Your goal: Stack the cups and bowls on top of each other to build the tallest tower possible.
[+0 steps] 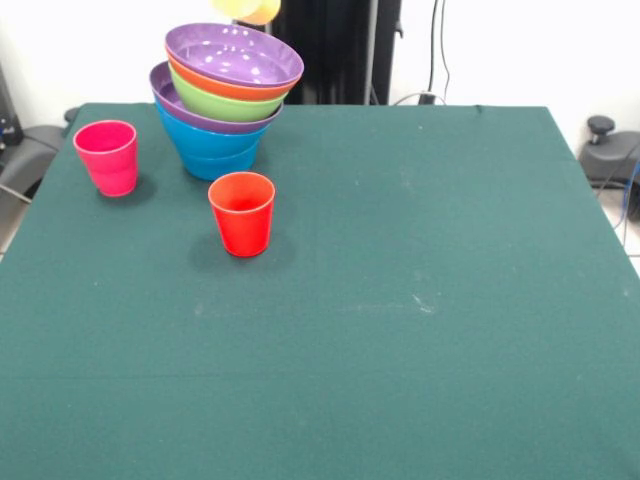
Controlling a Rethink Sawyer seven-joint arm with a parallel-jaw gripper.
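Yellow cup [248, 9] hanging at the top edge, right above the tower [225, 95] — hand pinching the cup. Best done slowly: centred over the top purple bowl [234, 55], lowered upright, released only once seated, since the pile leans. Tower at the far left of the green counter [400, 300], blue lowest, then purple, green, orange rims. Red cup [242, 213] and pink cup [106, 157] upright nearby — apart from each other and from the pile.
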